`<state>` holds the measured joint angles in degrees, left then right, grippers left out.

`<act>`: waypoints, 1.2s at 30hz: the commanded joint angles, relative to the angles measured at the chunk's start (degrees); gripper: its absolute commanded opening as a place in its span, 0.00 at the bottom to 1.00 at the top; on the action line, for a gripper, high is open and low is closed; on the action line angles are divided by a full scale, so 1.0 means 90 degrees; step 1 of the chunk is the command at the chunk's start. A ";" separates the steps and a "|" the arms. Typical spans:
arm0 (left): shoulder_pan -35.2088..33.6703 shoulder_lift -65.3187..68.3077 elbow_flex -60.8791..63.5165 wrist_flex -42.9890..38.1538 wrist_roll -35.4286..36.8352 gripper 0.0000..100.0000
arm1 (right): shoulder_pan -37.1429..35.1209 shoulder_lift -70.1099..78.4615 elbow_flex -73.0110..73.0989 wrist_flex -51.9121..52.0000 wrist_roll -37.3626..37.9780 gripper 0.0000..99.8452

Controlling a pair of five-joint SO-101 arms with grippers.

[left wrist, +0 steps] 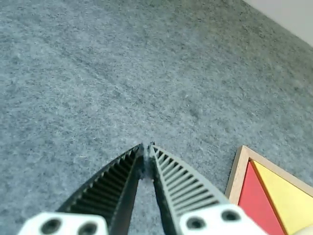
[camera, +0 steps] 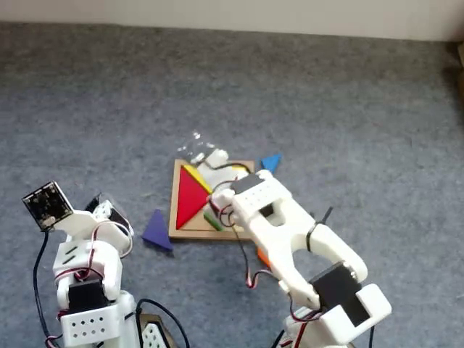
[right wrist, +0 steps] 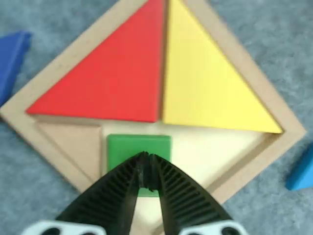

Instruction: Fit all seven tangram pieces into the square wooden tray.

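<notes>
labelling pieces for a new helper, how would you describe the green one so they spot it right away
Find the square wooden tray on the grey carpet. A red triangle and a yellow triangle fill one half; the green piece lies in the other, beside the red one. It is the only square, and the only green.

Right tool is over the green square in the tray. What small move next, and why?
Probably lift the right tool straight up. It is shut with its tip over the green square, which already lies flat in the tray beside the red triangle, while a blue piece waits outside.
</notes>
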<state>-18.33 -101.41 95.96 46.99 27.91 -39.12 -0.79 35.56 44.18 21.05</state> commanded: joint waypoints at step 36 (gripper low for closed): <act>-0.0083 -0.0317 0.0132 -0.0137 -0.0039 0.05 | 0.0259 0.0415 -0.0317 0.0112 -0.0400 0.02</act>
<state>-18.33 -101.41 95.96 46.99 27.91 -33.67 2.99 33.54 45.85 18.15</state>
